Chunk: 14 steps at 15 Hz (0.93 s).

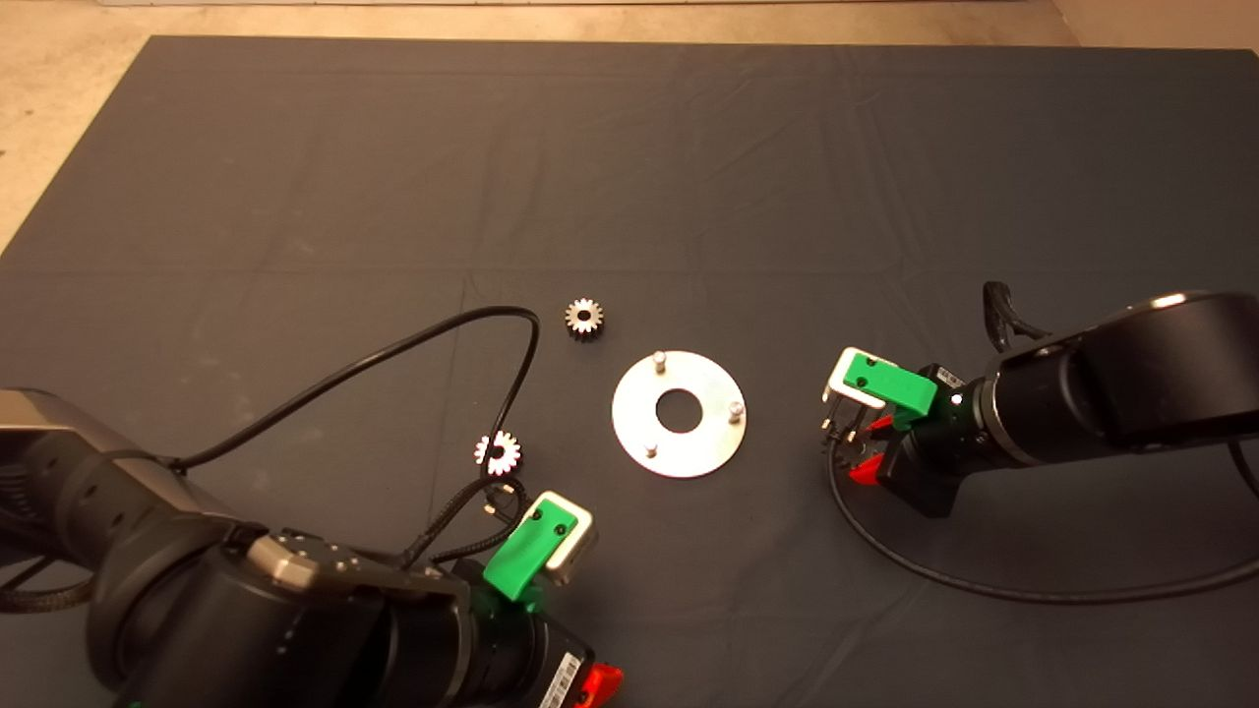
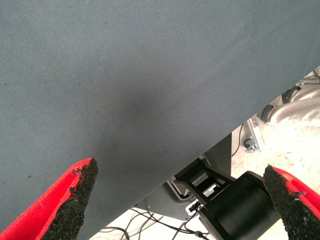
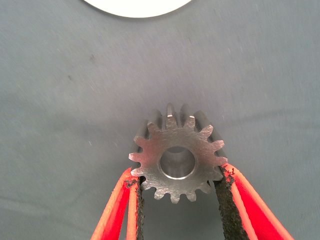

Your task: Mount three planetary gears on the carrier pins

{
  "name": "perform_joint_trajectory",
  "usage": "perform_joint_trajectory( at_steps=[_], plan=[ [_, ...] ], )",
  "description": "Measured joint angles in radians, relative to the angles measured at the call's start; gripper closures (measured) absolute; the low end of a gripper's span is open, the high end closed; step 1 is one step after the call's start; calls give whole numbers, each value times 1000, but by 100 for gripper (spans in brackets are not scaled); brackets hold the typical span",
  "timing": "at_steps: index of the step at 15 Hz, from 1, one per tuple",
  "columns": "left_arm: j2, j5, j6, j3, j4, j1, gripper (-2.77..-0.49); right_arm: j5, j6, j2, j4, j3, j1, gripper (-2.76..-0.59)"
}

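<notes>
The shiny ring-shaped disc (image 1: 679, 444) lies flat at the mat's middle with three bare carrier pins (image 1: 660, 361) standing on it. Two planetary gears lie loose on the mat: one (image 1: 584, 318) up-left of the disc, one (image 1: 499, 451) to its left beside a cable. My right gripper (image 1: 852, 447) hovers just right of the disc. In the right wrist view it (image 3: 178, 172) is shut on the third gear (image 3: 177, 160), gripped by its toothed rim with the bore facing the camera; the disc's edge (image 3: 137, 6) lies beyond. My left gripper (image 1: 595, 683) waits at the front edge, fingers (image 2: 75, 195) wide open and empty.
The left arm's black cable (image 1: 433, 339) loops over the mat close to the left gear. The right arm's cable (image 1: 944, 580) trails across the mat at the lower right. Past the mat's front edge, the left wrist view shows the robot's base (image 2: 235, 200) and the floor.
</notes>
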State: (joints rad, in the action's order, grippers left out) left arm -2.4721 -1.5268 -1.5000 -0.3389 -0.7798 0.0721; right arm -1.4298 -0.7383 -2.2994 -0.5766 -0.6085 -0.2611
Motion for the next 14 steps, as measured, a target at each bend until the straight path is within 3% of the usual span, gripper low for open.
perform_joint_trajectory(
  at_steps=[7,8,10,14],
  plan=[
    [-3,0,0,0,-1,0,-237,3,0,-173,0,-130,0,-80],
    [-2,0,0,0,-1,0,-237,10,0,-189,0,-153,0,-80],
    [-2,0,0,0,-2,0,-237,24,0,-204,0,-181,0,-80],
    [-3,0,0,0,-2,0,-237,27,0,-215,-1,-198,1,-81]
  ],
)
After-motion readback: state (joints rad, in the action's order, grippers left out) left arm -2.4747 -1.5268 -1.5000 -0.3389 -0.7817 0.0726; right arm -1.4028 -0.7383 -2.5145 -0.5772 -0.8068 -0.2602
